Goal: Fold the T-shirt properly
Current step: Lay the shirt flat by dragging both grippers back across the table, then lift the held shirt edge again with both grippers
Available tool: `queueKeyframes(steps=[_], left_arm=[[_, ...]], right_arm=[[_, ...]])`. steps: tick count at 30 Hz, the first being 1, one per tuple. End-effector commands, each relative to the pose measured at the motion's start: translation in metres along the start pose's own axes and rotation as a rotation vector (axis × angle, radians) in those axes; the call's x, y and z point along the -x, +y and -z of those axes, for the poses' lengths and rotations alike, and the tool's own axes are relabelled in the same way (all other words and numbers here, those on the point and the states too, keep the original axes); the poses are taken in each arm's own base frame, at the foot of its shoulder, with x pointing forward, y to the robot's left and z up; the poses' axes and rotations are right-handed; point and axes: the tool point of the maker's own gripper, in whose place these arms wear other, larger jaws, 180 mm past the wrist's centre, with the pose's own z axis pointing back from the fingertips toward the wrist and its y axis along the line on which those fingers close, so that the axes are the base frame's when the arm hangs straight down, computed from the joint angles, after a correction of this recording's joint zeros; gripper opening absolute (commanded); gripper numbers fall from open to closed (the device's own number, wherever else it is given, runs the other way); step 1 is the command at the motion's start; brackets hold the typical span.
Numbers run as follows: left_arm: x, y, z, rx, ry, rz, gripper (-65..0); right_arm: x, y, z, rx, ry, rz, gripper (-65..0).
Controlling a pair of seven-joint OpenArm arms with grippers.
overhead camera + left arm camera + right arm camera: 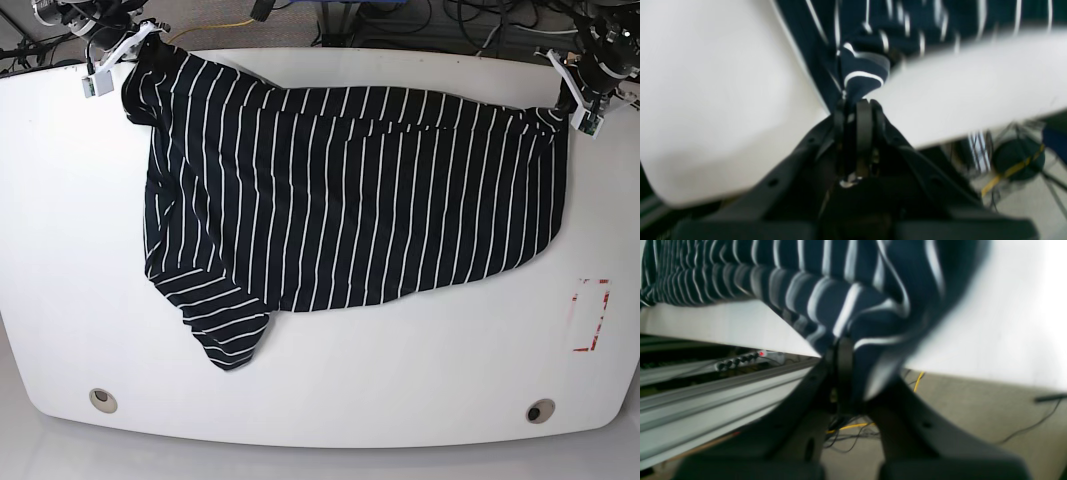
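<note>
The black T-shirt [340, 200] with thin white stripes lies spread across the white table [330, 380], one sleeve hanging toward the front left. At the table's far right corner my left gripper [568, 103] is shut on a bunched corner of the T-shirt [863, 71], close up in the left wrist view with the left gripper [855, 106] pinching the cloth. At the far left corner my right gripper [138, 55] is shut on the other far corner. In the right wrist view the T-shirt [846, 306] drapes over the right gripper [843, 343], hiding one finger.
A red rectangular mark [590, 315] sits on the table near the right edge. Two round holes [101, 399] are near the front corners. Cables and a power strip [750, 358] lie on the floor beyond the far table edge.
</note>
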Motion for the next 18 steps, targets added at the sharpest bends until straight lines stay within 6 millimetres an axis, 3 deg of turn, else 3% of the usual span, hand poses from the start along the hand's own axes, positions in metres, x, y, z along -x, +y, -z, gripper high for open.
queueKeyframes(steps=[1, 10, 18], left_arm=[[-0.012, -0.004, -0.001, 0.009, -0.040, 0.014, -65.0], [-0.096, -0.010, 0.016, 0.010, -0.262, 0.008, -65.0], [-0.158, 0.002, 0.018, -0.046, -0.404, -0.062, -65.0]], right_arm=[[-0.017, 0.005, -0.004, -0.016, -0.053, -0.038, -65.0], [-0.101, 0.003, 0.014, 0.005, -0.181, -0.206, -65.0], [-0.172, -0.018, 0.032, 0.121, -0.210, -0.321, -65.0]])
